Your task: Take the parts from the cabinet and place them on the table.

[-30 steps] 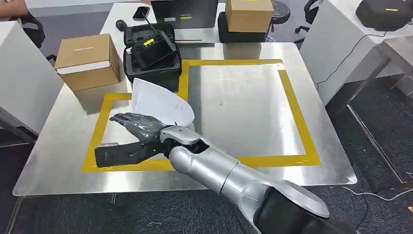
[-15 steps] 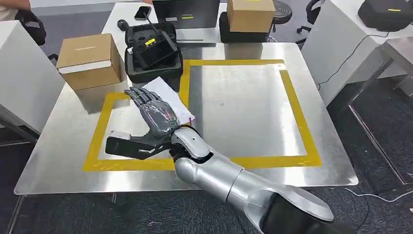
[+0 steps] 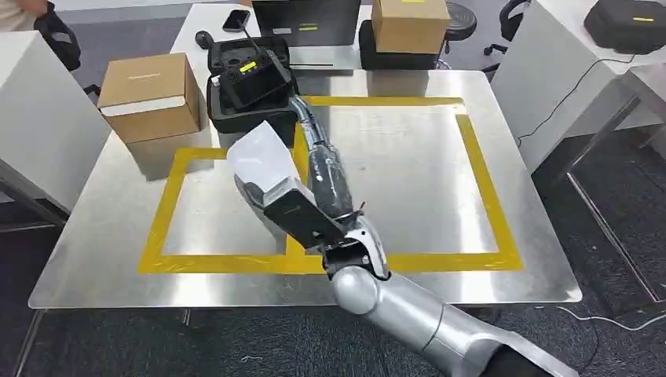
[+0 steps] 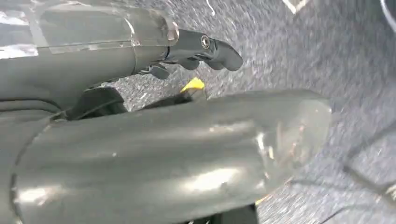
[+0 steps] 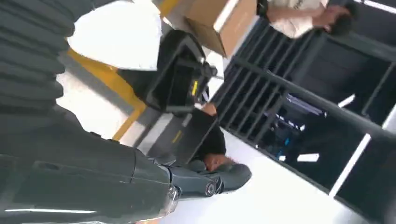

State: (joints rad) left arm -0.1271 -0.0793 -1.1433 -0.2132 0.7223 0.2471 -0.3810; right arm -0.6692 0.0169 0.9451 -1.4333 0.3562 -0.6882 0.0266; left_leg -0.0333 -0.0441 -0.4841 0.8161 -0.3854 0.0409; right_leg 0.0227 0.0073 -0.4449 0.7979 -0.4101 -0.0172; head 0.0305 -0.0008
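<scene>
A white bagged part (image 3: 261, 155) lies on the steel table (image 3: 408, 181), at the far right corner of the left yellow-taped square. My right hand (image 3: 318, 184) hangs above the table just right of the bag, turned on edge, its fingers stretched toward the far side and its thumb spread toward the bag. It holds nothing and covers the bag's near edge. In the right wrist view the bag (image 5: 116, 37) shows beyond the hand (image 5: 93, 154). My left hand (image 4: 140, 116) hangs over grey carpet with fingers apart and nothing in it.
A black open case (image 3: 251, 86) stands just behind the bag and a cardboard box (image 3: 151, 94) at the far left. A second box (image 3: 408, 23) sits on the table behind. A dark shelved cabinet (image 5: 303, 116) and a person (image 5: 299, 14) appear in the right wrist view.
My right hand has lifted off the white bag, turned from palm-down to edge-on and swung right and farther over the table. The bag stays on the table.
</scene>
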